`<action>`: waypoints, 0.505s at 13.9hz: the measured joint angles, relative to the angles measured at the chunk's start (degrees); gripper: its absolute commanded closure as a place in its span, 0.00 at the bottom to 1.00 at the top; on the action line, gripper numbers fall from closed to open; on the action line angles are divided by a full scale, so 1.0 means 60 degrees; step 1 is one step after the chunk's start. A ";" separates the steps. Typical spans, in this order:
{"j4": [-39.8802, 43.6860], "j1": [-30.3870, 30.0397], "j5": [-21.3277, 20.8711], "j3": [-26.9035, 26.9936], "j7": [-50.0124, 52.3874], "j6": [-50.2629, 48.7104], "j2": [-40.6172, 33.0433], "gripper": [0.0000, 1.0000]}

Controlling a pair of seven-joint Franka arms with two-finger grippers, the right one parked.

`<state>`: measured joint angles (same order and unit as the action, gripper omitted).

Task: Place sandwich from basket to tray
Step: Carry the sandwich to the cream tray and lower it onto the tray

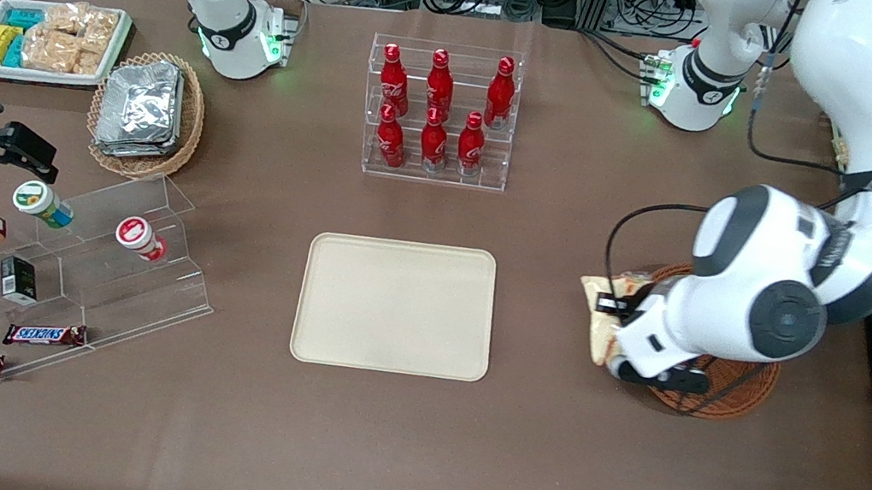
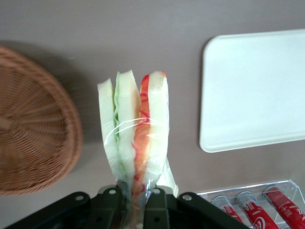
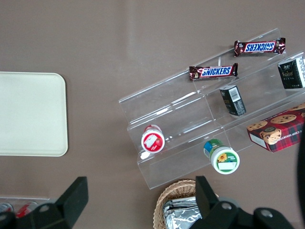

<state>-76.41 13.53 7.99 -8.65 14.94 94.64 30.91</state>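
My left gripper [image 2: 136, 200] is shut on the sandwich [image 2: 136, 129], a plastic-wrapped wedge of white bread with green and orange-red layers. It hangs over bare table between the reddish-brown wicker basket [image 2: 33, 129] and the cream tray [image 2: 257, 90]. In the front view the gripper [image 1: 612, 328] holds the sandwich [image 1: 598, 297] just off the basket's rim [image 1: 724, 396], on the side toward the tray [image 1: 397, 306]. The arm hides most of the basket there.
A clear rack of red bottles [image 1: 439, 111] stands farther from the front camera than the tray. A tan basket of foil packets [image 1: 143, 110], a white snack bin [image 1: 51, 41] and a clear stepped shelf [image 1: 96, 263] lie toward the parked arm's end.
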 measured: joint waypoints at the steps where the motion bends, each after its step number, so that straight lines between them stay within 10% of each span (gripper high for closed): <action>1: 0.0272 0.0235 -0.0004 -0.0035 -0.0007 0.0025 0.0310 0.93; 7: 0.0863 0.1741 -0.0005 -0.0094 0.0103 0.1577 0.2097 0.92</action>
<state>-71.23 23.97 7.96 -9.22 15.56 104.10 43.49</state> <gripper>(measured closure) 0.841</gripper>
